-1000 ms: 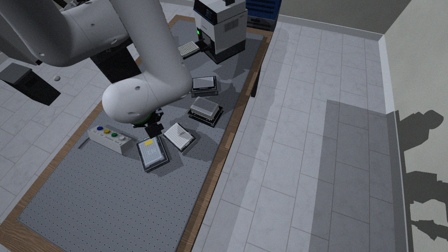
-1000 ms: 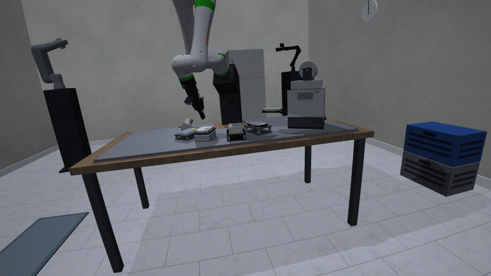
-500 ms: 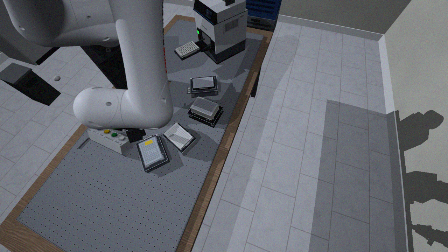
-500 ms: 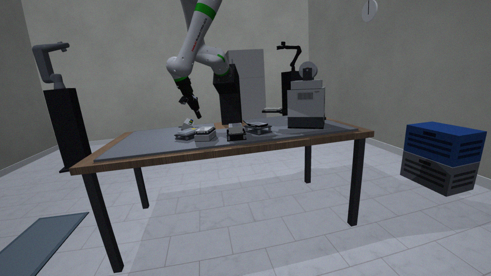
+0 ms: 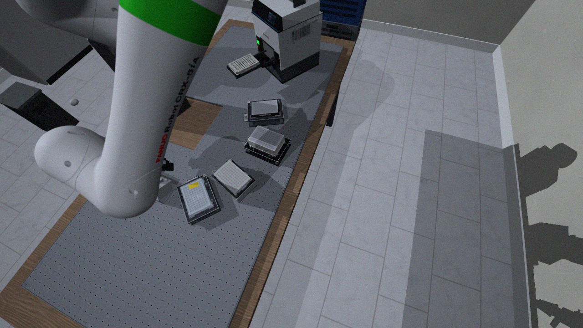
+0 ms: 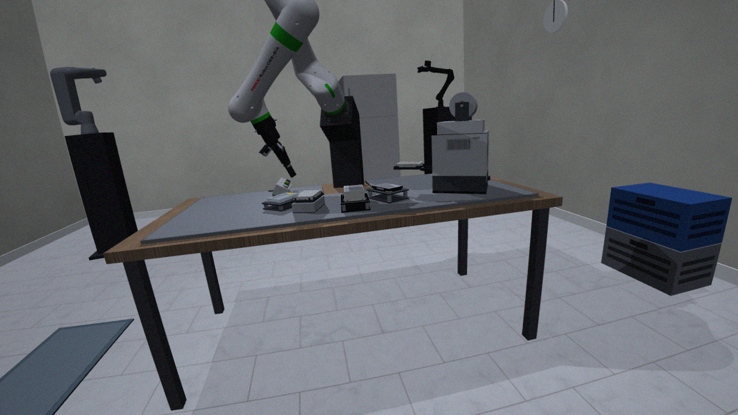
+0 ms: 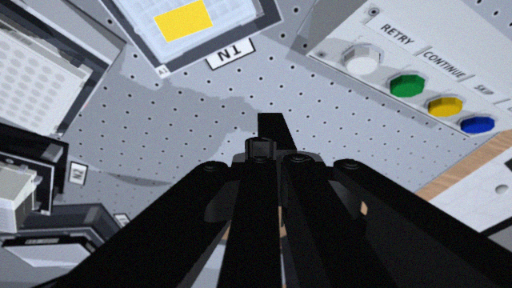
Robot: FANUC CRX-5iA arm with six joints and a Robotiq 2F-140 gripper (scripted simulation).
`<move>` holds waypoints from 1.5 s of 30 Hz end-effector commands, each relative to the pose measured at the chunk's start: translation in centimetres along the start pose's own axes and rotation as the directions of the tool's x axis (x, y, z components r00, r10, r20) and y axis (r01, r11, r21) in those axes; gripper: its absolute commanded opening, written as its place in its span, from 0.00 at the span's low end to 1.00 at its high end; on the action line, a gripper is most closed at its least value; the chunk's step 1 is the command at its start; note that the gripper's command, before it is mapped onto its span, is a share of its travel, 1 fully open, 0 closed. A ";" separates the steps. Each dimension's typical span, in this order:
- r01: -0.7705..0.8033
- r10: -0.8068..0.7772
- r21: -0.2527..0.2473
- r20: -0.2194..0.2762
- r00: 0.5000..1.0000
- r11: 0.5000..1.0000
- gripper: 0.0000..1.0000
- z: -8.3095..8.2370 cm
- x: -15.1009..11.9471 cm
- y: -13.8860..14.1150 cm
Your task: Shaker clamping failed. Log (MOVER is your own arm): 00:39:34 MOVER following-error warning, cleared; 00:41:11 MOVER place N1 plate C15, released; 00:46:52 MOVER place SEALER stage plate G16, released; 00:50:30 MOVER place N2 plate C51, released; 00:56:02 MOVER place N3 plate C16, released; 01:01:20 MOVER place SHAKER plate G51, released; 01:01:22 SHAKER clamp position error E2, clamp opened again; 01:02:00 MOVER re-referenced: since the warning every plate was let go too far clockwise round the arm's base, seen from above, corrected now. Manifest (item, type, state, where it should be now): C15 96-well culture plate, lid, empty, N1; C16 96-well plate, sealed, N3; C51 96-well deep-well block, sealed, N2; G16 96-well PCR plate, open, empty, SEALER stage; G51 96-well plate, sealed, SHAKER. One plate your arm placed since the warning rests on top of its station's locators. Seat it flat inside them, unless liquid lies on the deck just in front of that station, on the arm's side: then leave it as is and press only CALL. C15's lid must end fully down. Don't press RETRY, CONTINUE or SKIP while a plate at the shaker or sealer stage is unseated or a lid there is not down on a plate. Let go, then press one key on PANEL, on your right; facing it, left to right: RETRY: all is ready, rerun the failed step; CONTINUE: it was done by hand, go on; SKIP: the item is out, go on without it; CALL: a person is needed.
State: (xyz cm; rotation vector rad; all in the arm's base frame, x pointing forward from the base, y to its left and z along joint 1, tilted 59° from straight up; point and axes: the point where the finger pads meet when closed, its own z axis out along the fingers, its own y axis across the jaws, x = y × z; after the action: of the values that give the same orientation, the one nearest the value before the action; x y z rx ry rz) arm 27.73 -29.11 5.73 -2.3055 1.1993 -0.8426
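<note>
Gripper [image 7: 270,128] closed tight, holding nothing, poised above perforated deck [image 7: 192,132] beside PANEL [image 7: 404,60].
White RETRY key [image 7: 362,64] nearest, then green [image 7: 407,85], yellow [image 7: 445,106], blue [image 7: 477,124]; lidded plate with yellow label [image 7: 192,24] at N1 tag [image 7: 230,54]; shaker plate [image 5: 264,108] well apart.

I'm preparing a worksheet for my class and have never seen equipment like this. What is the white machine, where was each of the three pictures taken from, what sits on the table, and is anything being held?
The white machine is a jointed robot arm ending in a black gripper. One picture looks down from above, one views the room from the side, and one comes from a camera on the arm's wrist, looking past the fingers.

On the table lie several laboratory well plates in holders, including a plate with a yellow label at the spot marked N1. A boxy grey instrument stands at the far end. Beside N1 is a button panel with white, green, yellow and blue keys.

The gripper is shut and holds nothing; it hovers near the panel.
</note>
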 end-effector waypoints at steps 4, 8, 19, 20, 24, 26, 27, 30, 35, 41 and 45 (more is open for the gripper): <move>-0.110 0.109 0.089 0.023 0.994 0.990 0.10 0.0 0.3 4.2; -0.110 0.109 0.089 0.023 0.994 0.990 0.10 0.0 0.6 6.2; -0.110 0.109 0.089 0.023 0.994 0.990 0.10 0.0 0.7 7.0; -0.110 0.109 0.089 0.023 0.994 0.990 0.10 0.0 0.7 7.0; -0.110 0.109 0.089 0.023 0.994 0.990 0.10 0.5 0.9 7.0; -0.110 0.109 0.089 0.023 0.994 0.990 0.10 0.8 1.0 7.0; -0.110 0.109 0.089 0.023 0.994 0.990 0.10 0.8 1.0 7.0; -0.110 0.109 0.089 0.023 0.994 0.990 0.10 1.1 1.2 7.0; -0.110 0.109 0.089 0.023 0.994 0.990 0.10 1.8 1.5 7.0; -0.110 0.109 0.089 0.023 0.994 0.990 0.10 1.8 1.5 7.0; -0.110 0.109 0.089 0.023 0.994 0.990 0.10 1.8 1.5 7.0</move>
State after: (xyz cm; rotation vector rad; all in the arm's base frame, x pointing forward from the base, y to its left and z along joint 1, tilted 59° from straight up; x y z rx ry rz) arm 25.60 -34.02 0.70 -2.1494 1.2412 -0.8178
